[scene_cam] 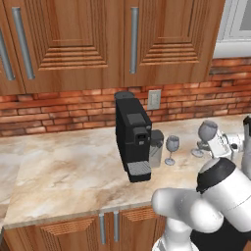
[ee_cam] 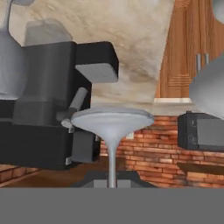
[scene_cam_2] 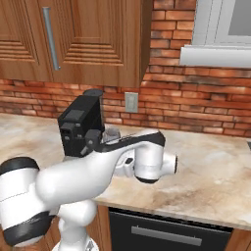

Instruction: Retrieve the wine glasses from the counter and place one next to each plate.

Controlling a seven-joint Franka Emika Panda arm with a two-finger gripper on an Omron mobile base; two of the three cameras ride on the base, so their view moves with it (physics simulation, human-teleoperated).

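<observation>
Two glasses: one (scene_cam: 171, 148) stands on the counter (scene_cam: 73, 171) beside the coffee machine (scene_cam: 132, 135); the other (scene_cam: 206, 132) hangs tilted, the gripper (scene_cam: 215, 142) pinching its stem for carrying to a plate.

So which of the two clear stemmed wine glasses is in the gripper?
The glass farther from the black coffee machine: the gripper is shut on its stem. The other glass stands free beside the black coffee machine.

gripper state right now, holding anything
gripper: closed on the stem of a wine glass, which sits tilted in the left base view.
</observation>
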